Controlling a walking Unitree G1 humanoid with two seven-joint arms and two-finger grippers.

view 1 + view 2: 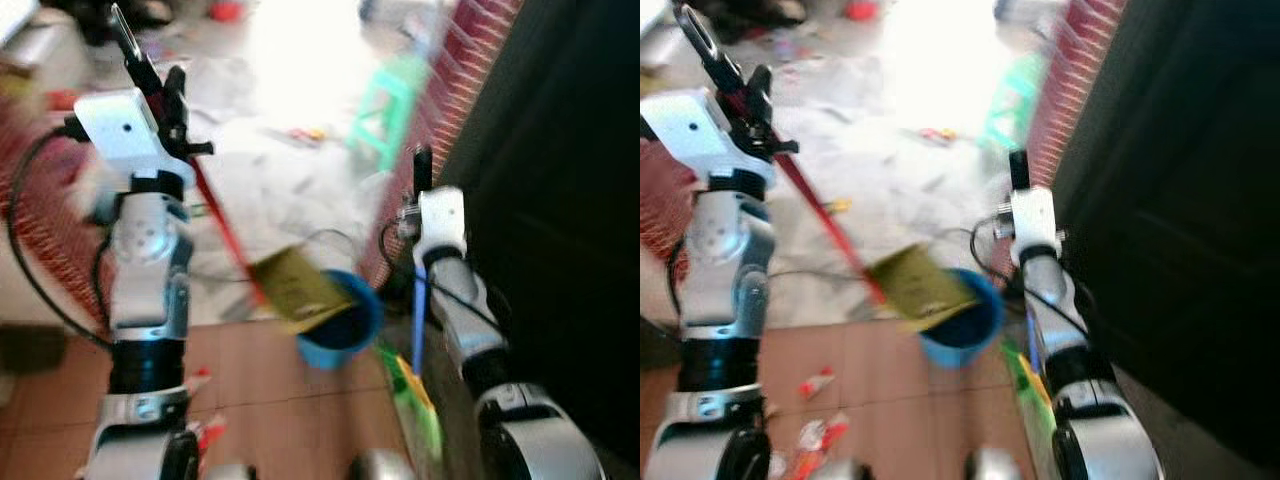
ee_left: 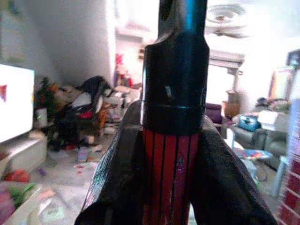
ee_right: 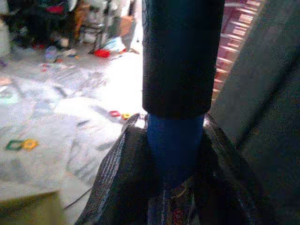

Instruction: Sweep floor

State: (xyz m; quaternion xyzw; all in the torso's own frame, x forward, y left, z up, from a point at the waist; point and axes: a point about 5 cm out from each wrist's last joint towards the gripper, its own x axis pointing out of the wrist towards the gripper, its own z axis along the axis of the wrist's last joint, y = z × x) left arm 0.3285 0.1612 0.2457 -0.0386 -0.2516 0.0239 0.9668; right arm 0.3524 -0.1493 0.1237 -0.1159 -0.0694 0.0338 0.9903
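My left gripper (image 1: 165, 105) is raised at the left and shut on a red dustpan handle (image 1: 222, 225). In the left wrist view the red handle (image 2: 164, 178) with its black cap sits between the fingers (image 2: 117, 178). The handle slants down to a yellowish dustpan, which rests at the rim of a blue bucket (image 1: 345, 330). My right gripper (image 1: 422, 175) is shut on the broom's upright blue handle (image 1: 418, 310), seen close in the right wrist view as a blue handle (image 3: 174, 145). Red and white wrappers (image 1: 815, 385) lie on the brown tiles near my feet.
A dark cabinet (image 1: 560, 200) and a red brick-patterned wall (image 1: 460, 70) close off the right. A green stool (image 1: 390, 100) stands ahead, with papers and small litter (image 1: 300, 133) on the pale floor. A green and yellow object (image 1: 415, 395) lies by the bucket.
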